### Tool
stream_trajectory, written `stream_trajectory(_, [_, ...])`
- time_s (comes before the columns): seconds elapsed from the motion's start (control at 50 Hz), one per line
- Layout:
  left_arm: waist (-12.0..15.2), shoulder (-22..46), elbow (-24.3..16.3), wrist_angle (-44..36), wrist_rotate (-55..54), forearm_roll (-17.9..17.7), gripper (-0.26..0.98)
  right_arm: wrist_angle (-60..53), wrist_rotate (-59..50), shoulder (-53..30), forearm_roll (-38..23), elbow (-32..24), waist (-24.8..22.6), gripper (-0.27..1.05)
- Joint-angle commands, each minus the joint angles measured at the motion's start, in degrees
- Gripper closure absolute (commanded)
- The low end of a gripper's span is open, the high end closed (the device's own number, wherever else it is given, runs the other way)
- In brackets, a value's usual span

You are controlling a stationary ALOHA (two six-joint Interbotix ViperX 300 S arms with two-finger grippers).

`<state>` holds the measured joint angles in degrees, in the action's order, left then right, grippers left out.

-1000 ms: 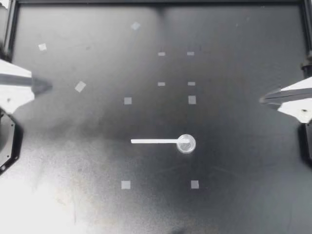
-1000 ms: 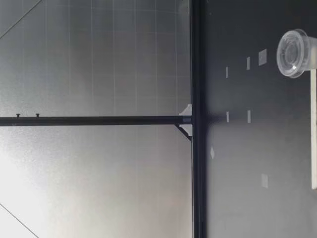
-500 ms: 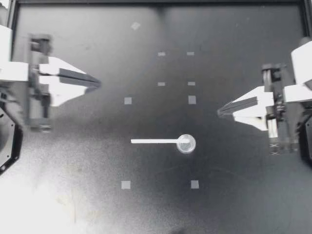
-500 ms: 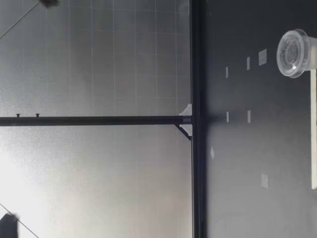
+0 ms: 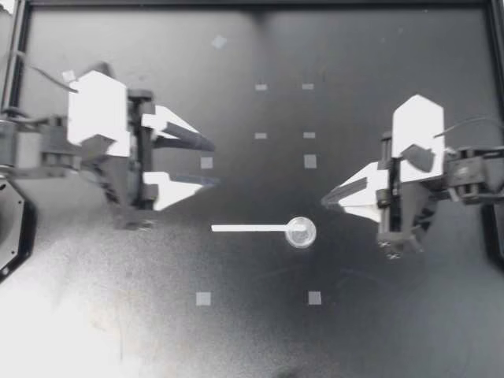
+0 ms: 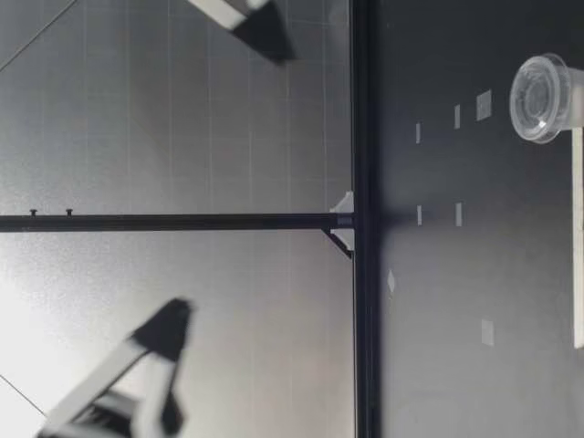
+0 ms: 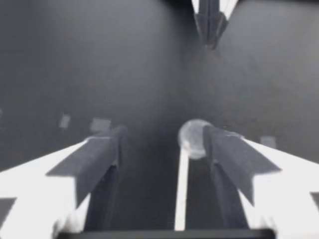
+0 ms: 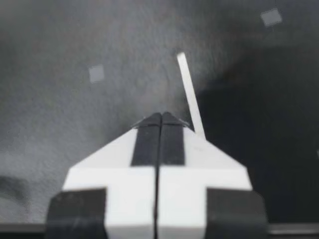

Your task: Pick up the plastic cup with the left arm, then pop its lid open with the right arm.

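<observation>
A small clear round cup [image 5: 300, 232] stands mid-table, and a thin white stick [image 5: 248, 228] lies flat from it toward my left arm. Open and holding nothing, my left gripper [image 5: 213, 164] hovers just beyond the stick's free end. Shut and empty, my right gripper [image 5: 326, 201] points at the cup from close by on the other side. The left wrist view has the cup [image 7: 192, 138] ahead of the open fingers and the stick [image 7: 182, 184] between them. Ahead of the shut tips in the right wrist view lies the stick [image 8: 189, 94]. In the low view both grippers hang well above the table.
Several small grey tape squares, such as one [image 5: 203, 298] nearer the front, mark the black tabletop [image 5: 394, 315]. A black frame rail [image 5: 252, 4] runs along the far edge and sides. The low view shows the cup [image 6: 543, 98] close to that camera.
Both arms have swung in from the table's sides toward the cup and stick. My left gripper has opened wide; the right stayed shut. Cup and stick have not moved.
</observation>
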<state>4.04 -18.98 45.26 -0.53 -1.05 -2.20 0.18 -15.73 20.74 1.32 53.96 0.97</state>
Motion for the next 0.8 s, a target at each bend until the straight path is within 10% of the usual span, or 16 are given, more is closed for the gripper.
stream_trajectory(0.0, [-0.44,2.29,-0.70,-2.02,-0.53,0.00,0.14,-0.97,-0.18,-1.67,0.09,-0.88,-0.70,0.81])
stream_trajectory(0.78, [-5.45,26.46,-6.94,-7.56,-2.02,0.09,0.13,-2.37,-4.39,-14.33,0.18,-2.99,-1.58,0.81])
